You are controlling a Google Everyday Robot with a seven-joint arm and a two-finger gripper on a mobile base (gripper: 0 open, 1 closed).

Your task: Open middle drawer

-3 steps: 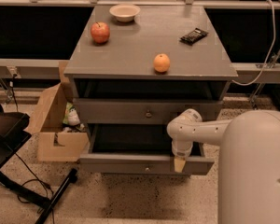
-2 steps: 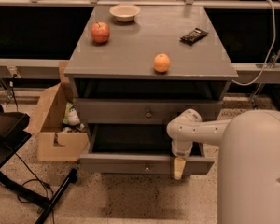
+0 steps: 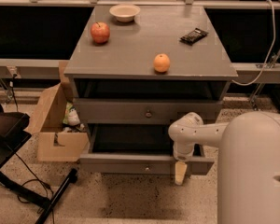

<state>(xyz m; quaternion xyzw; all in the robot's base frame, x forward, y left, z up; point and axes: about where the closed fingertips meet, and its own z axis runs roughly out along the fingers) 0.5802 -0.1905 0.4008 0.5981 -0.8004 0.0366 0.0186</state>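
The middle drawer [image 3: 121, 164] is being shown drawn partly out of the grey cabinet [image 3: 130, 55], its front standing nearer than the drawer front above. The gripper [image 3: 179, 171] is being held pointing down at the right part of that front, right of the small knob [image 3: 147, 170]. Whether it is wide or narrow cannot be told. The drawer is being judged rigid and smooth-sliding, best taken by its knob or top edge.

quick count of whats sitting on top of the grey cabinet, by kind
apple: 1
orange: 1
bowl: 1
dark snack packet: 1
total: 4
The gripper is not on top; it hangs low at the pulled-out drawer front.
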